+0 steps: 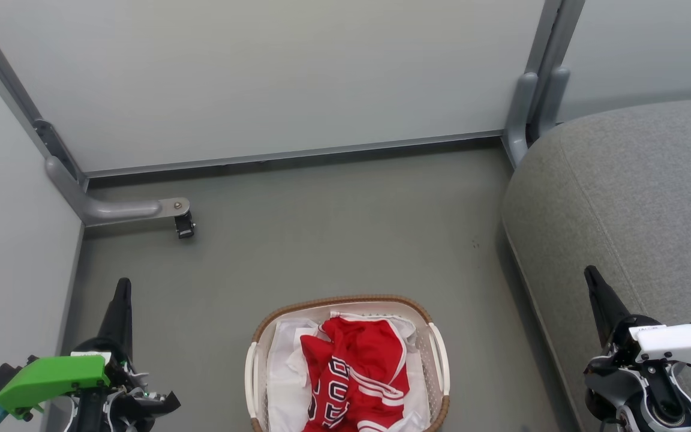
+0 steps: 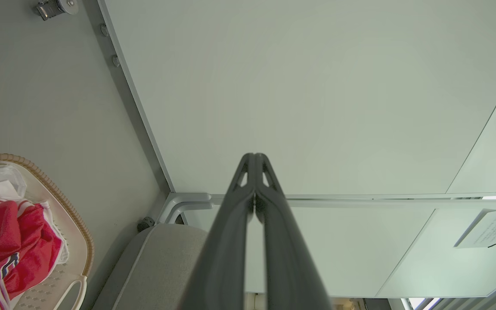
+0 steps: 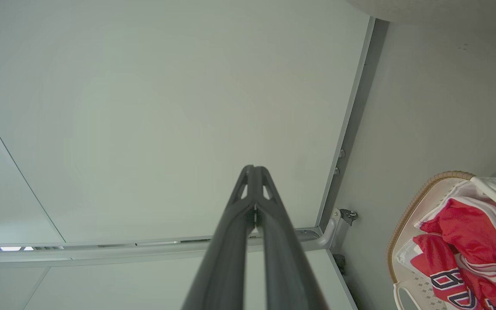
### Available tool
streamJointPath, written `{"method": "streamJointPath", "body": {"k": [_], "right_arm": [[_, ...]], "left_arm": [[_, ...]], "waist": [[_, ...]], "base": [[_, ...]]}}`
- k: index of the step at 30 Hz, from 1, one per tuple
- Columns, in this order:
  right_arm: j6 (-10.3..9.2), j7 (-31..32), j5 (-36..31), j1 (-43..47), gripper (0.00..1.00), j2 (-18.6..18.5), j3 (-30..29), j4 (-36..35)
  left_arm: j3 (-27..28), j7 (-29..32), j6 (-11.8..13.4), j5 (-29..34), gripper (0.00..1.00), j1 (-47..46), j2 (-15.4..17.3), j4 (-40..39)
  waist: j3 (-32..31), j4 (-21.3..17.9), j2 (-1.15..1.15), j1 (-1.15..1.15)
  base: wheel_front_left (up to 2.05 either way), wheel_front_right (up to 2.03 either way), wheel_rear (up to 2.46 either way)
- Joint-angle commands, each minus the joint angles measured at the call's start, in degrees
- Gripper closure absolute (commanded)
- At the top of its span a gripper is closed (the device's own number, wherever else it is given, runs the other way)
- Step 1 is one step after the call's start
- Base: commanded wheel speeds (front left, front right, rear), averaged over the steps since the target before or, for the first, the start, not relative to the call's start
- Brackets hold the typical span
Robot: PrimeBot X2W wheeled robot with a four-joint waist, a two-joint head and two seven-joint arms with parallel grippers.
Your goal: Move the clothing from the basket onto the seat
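Observation:
The red clothing [image 1: 354, 375] with white stripes and dark lettering lies bunched in the white basket [image 1: 345, 306], which stands on the floor at the bottom centre of the head view. The clothing [image 2: 7, 245] also shows at the left wrist view's lower left and the clothing [image 3: 467, 241] at the right wrist view's lower right. The grey seat [image 1: 639, 204] fills the right side. My left gripper [image 1: 122, 288] is shut and empty, left of the basket. My right gripper [image 1: 591, 277] is shut and empty, over the seat's front edge. In the wrist views the left gripper [image 2: 254, 157] and the right gripper [image 3: 253, 168] have their tips together.
Pale partition panels [image 1: 261, 78] stand behind and to the left, on grey metal feet. One foot with a black caster [image 1: 185, 225] reaches onto the grey floor [image 1: 333, 228] ahead of the left gripper. A white cloth liner [image 1: 285, 372] lies under the clothing.

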Motion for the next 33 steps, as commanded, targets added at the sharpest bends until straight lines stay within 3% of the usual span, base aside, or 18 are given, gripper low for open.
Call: {"method": "streamJointPath", "body": {"k": [1,5,6,16,33], "right_arm": [[-0.02,0.1,0.2,0.7,1.00,-0.4,0.0,-0.2],[-0.02,0.1,0.2,0.7,1.00,-0.4,0.0,-0.2],[0.00,0.0,0.0,0.0,0.00,0.0,0.0,0.0],[-0.01,-1.7,-2.1,0.0,0.00,-0.7,1.3,1.3],[-0.01,-6.5,-19.5,-2.0,0.00,-3.2,4.8,2.2]], "left_arm": [[0.1,0.1,-0.3,-0.2,1.00,-0.6,0.4,-0.1],[0.1,0.1,-0.3,-0.2,1.00,-0.6,0.4,-0.1],[0.0,0.0,0.0,0.0,0.00,0.0,0.0,0.0],[-0.9,-2.1,0.1,3.4,0.00,0.5,0.4,1.8],[-3.3,-6.5,0.1,26.2,0.00,0.6,1.7,2.5]], "waist": [[0.0,0.0,0.00,0.00],[0.0,0.0,0.00,0.00],[0.0,0.0,0.00,0.00],[0.1,0.0,0.00,0.00],[0.4,0.1,0.00,0.00]], "base": [[0.00,0.00,0.00],[0.00,0.00,0.00],[0.00,0.00,0.00],[0.00,0.00,0.00],[0.00,0.00,0.00]]}}
